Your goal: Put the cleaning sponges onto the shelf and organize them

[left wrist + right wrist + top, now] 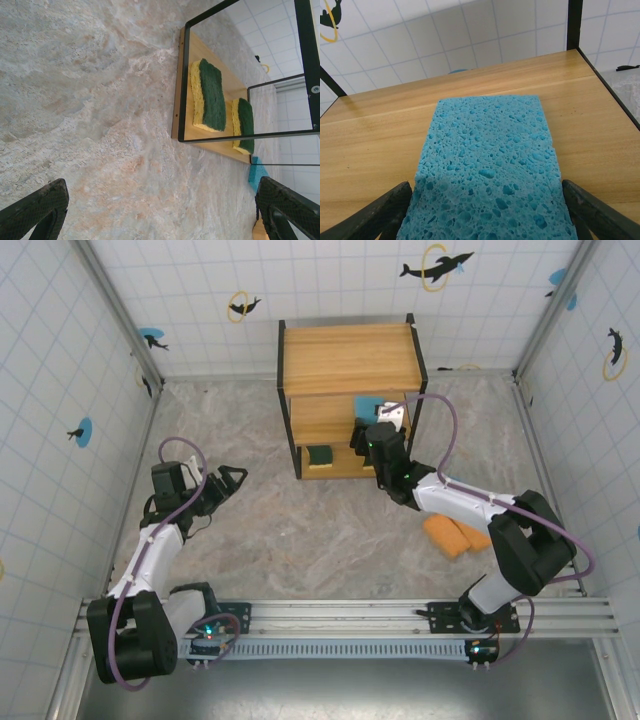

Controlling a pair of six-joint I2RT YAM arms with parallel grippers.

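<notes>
Now | right pincer point(486, 186) straddles light blue sponge point(490, 135) lying flat on middle board of shelf point(375, 145), grip unclear | left pincer point(161, 186) gapes wide, empty, above counter point(75, 100)

Right gripper point(378, 422) at a blue sponge point(366, 405) on the middle tier of the shelf point(350, 358), green sponge point(321, 455) on the lowest board, two orange sponges point(455, 535) on the table point(300, 530), left gripper point(230, 488) spread wide.

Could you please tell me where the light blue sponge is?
The light blue rectangular sponge lies flat on the middle board of the wooden shelf, right side in the top view, between the fingers of the right gripper.
</notes>
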